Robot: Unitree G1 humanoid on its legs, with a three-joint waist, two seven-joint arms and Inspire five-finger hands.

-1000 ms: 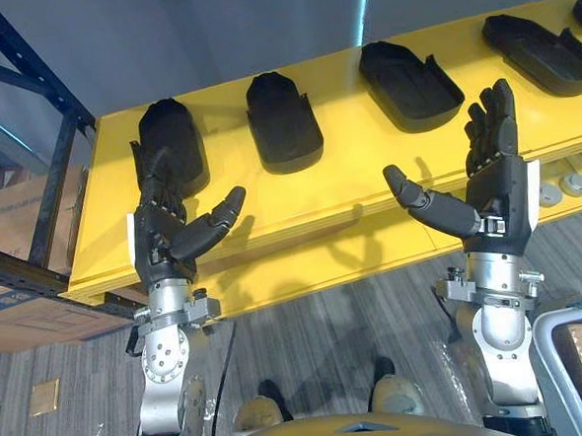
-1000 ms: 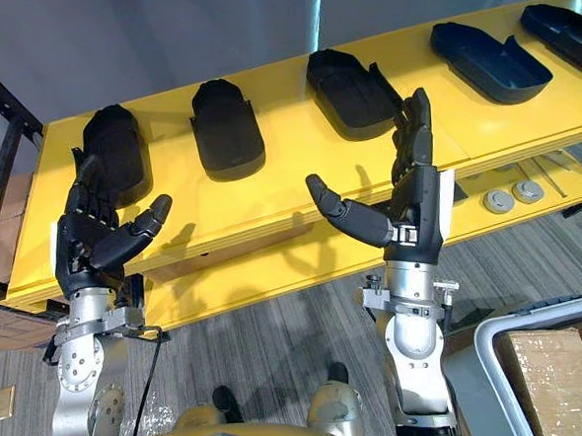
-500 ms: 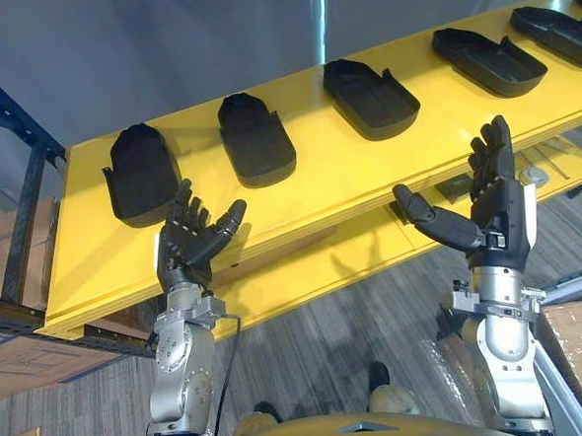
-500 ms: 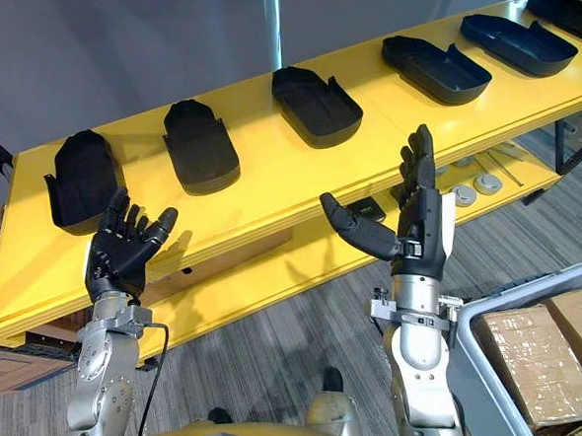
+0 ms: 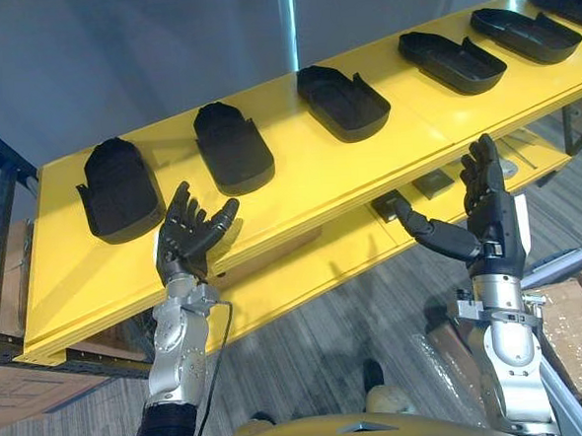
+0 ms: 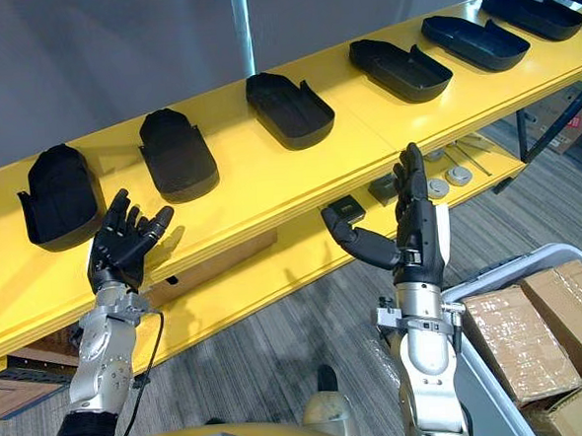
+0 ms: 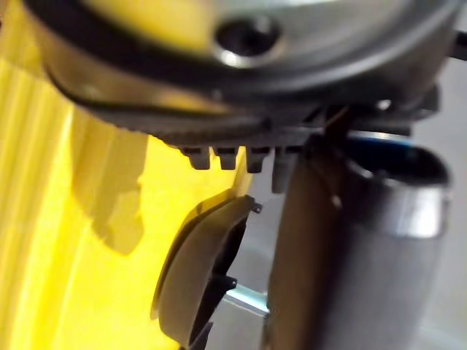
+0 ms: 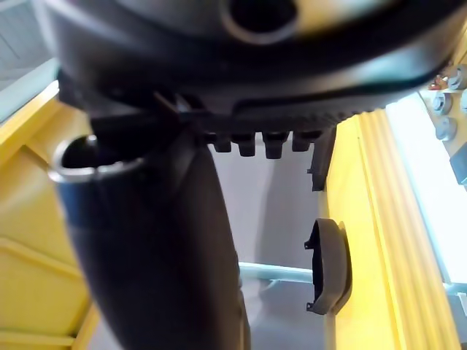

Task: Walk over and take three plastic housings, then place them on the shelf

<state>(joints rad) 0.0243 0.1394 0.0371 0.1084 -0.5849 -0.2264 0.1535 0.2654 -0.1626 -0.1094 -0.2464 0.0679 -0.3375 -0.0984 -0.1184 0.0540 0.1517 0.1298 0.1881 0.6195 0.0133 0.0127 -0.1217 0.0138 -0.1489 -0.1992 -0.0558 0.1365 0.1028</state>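
Six black plastic housings lie in one row on the yellow shelf. The left hand and right hand are raised before its front edge, fingers spread, both empty.

Eye views: head-mounted, side by side, looking down toward 12 o'clock; both share the yellow shelf.
Wrist views: very close, the left facing one housing, the right two.
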